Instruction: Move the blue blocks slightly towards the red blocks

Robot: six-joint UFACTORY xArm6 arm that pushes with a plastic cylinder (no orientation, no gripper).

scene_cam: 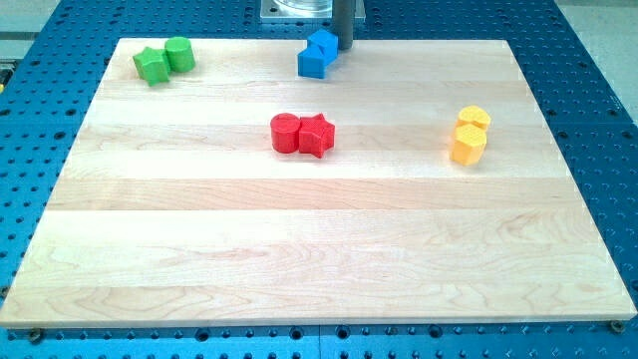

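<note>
Two blue blocks [317,54] sit touching each other near the top edge of the wooden board, at the view's top centre. My tip [344,48] is just to their right, at the board's top edge, close to or touching the upper blue block. A red cylinder [285,133] and a red star [317,135] sit side by side below the blue blocks, near the board's middle.
A green star [152,66] and a green cylinder [179,54] sit at the top left. Two yellow blocks [470,136] sit at the right. The wooden board [319,239] lies on a blue perforated table.
</note>
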